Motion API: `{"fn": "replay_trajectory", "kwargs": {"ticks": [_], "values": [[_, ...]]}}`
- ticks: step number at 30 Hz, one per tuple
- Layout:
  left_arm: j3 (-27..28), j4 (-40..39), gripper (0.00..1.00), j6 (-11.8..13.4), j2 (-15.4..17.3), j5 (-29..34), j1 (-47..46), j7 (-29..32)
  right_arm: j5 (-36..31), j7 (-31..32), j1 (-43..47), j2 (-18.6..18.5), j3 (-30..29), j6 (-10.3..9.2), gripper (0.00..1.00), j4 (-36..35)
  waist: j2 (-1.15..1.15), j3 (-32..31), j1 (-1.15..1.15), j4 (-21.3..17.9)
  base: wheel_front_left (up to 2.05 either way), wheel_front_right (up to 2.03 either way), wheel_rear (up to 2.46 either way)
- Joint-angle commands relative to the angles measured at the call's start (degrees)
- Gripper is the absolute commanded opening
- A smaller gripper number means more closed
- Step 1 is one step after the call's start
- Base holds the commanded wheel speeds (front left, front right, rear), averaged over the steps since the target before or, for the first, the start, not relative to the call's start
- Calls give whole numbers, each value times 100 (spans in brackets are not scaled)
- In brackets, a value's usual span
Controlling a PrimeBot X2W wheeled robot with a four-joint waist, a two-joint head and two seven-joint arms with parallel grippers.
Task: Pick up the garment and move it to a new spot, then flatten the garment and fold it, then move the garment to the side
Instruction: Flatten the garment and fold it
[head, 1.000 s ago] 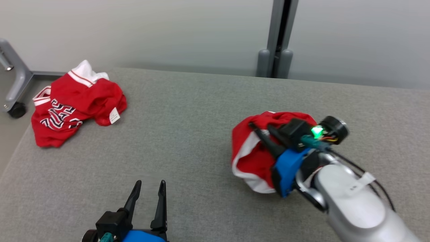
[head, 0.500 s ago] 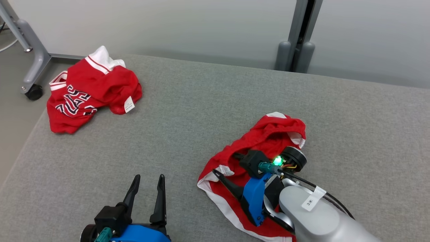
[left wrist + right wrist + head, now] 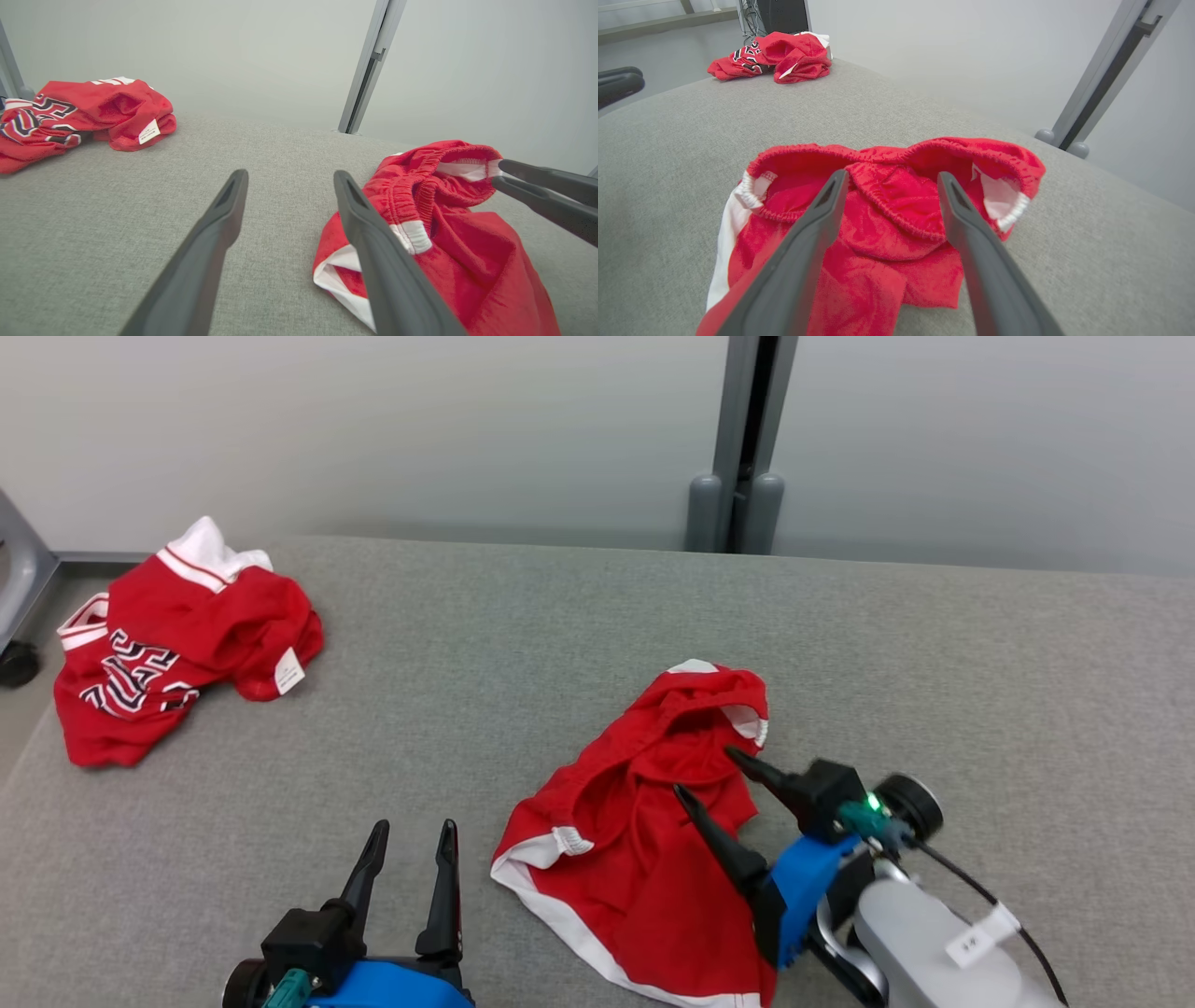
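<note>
The red garment [image 3: 635, 877] is lying crumpled on the grey table [image 3: 467, 663]. The right gripper [image 3: 703, 771] is being held spread over it, nothing pinched. The left gripper [image 3: 415, 823] is being held spread beside it, empty. A red jersey [image 3: 177, 635] is lying well apart.

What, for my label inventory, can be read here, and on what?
Nothing reads fully.
Jersey lettering: folded, only broken black-and-white letters, unreadable.
Jersey tag: print too small.
Right forearm label: blurred.
Shorts: no text seen.
</note>
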Motion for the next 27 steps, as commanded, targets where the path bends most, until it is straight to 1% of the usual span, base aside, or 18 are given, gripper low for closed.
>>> {"fn": "replay_trajectory", "kwargs": {"ticks": [1,5,9,12,13,14,16,17,19,20,22,24,27], "values": [[17,-31,100,22,24,-8,35,-29,-105,-43,350,-57,-202,0,100,-169,0,-86,0,-118,0,0,0],[16,-63,100,46,50,-26,63,-30,-254,24,1108,-91,-640,0,100,-521,0,-114,0,-180,0,0,0],[8,-81,100,46,80,-41,80,-31,-400,350,1792,-28,-847,0,100,-878,0,-110,0,-184,0,0,0],[-8,-79,100,50,89,-42,69,-27,-552,661,2116,12,-898,0,100,-1016,0,-93,0,-147,0,0,0],[-8,-79,100,50,89,-42,69,-27,-552,661,2116,12,-898,0,100,-1016,0,-93,0,-147,0,0,0],[-27,-62,100,47,91,-44,33,-22,-608,861,2249,89,-929,0,100,-1028,0,-81,0,-101,0,0,0],[-42,-62,100,54,88,-47,2,-16,-672,976,2289,147,-969,0,100,-1016,0,-72,0,-50,0,0,0],[-44,-66,100,63,90,-51,-5,-16,-691,1022,2299,171,-985,0,49,-991,0,-70,0,-26,0,0,0],[-48,-75,100,72,99,-61,-4,-14,-820,1079,2240,180,-966,0,18,-945,0,-69,0,15,0,0,0],[-45,-78,100,76,104,-68,2,-15,-831,1084,2206,198,-1008,0,0,-928,0,-68,0,28,0,0,0],[-42,-82,100,77,112,-77,10,-15,-867,1054,2164,206,-1069,0,0,-934,0,-67,0,38,0,0,0],[-35,-87,100,92,123,-88,24,-16,-912,990,2075,207,-1258,0,0,-967,0,-68,0,43,0,0,0],[-13,-76,100,104,143,-95,27,-18,-1010,921,1924,80,-1632,0,0,-1037,0,-73,0,23,0,0,0]]}}
